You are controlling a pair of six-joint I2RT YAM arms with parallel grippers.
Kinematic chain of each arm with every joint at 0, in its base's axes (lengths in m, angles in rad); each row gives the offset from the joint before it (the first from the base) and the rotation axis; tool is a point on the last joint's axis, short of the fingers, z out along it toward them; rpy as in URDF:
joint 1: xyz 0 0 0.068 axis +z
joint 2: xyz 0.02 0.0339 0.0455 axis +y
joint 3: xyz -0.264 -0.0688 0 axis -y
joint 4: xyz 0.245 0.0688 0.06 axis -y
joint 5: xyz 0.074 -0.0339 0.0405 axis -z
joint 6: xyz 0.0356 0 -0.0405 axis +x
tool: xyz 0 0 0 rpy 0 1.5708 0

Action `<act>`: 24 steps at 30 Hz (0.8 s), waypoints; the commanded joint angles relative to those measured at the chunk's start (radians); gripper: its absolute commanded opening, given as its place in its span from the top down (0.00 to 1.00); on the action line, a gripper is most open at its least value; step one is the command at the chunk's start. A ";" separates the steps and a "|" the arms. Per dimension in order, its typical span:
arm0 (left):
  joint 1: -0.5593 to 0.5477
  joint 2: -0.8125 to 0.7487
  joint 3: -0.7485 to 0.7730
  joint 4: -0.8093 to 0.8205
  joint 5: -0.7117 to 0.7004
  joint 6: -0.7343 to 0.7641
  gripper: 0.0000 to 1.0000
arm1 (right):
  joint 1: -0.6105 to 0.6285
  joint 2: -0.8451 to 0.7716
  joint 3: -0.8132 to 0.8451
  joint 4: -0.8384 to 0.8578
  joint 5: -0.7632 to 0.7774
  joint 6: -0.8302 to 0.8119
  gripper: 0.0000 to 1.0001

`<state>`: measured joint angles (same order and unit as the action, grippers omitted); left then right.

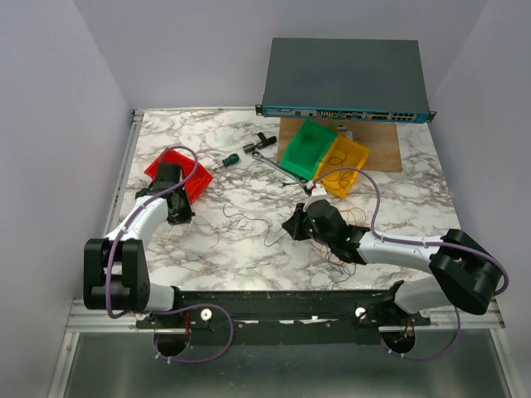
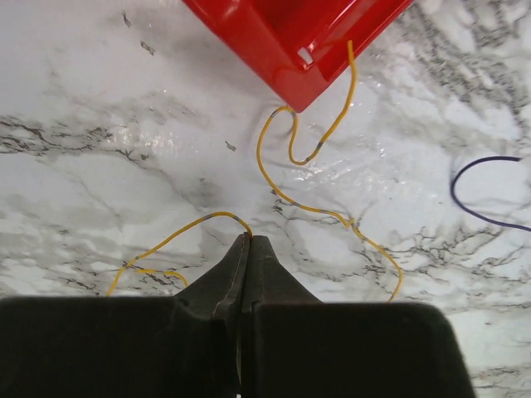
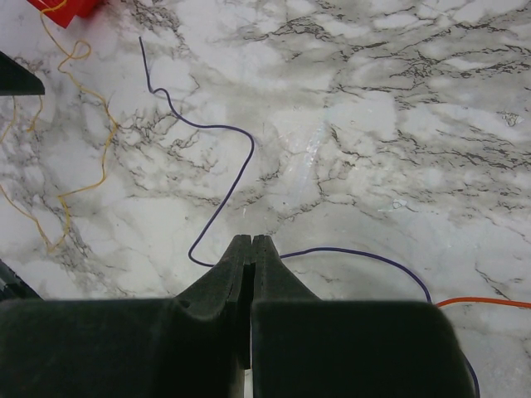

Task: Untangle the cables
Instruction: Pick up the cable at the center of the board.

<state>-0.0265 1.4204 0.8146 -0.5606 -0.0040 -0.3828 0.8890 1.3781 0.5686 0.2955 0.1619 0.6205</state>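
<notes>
The left gripper (image 2: pixel 250 239) is hovering low over the marble worktop (image 2: pixel 99 99) near its left edge, with its fingers pressed together. A yellow cable (image 2: pixel 216 215) is arcing right up to the tips, though I cannot tell whether it is pinched. Yellow cable is also looping past the corner of the red bin (image 2: pixel 274 41). The right gripper (image 3: pixel 251 240) is sitting toward the middle of the worktop, its fingers also squeezed together. A purple cable (image 3: pixel 220 206) is running in to its tips from both sides, but a grip is not clear. An orange cable (image 3: pixel 489 302) is lying close beside it.
</notes>
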 commanded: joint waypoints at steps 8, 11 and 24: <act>-0.005 -0.233 -0.097 0.202 0.154 -0.070 1.00 | 0.005 -0.010 -0.023 0.037 0.013 0.001 0.99; -0.006 -0.278 -0.118 0.239 0.173 -0.109 1.00 | 0.005 -0.007 -0.022 0.038 0.012 0.001 0.99; -0.057 -0.126 -0.098 0.258 0.062 -0.143 0.95 | 0.006 -0.014 -0.030 0.047 0.004 0.003 0.99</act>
<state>-0.0704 1.2488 0.7208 -0.3416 0.1192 -0.4965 0.8890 1.3781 0.5594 0.3138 0.1623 0.6205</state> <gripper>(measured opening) 0.044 0.028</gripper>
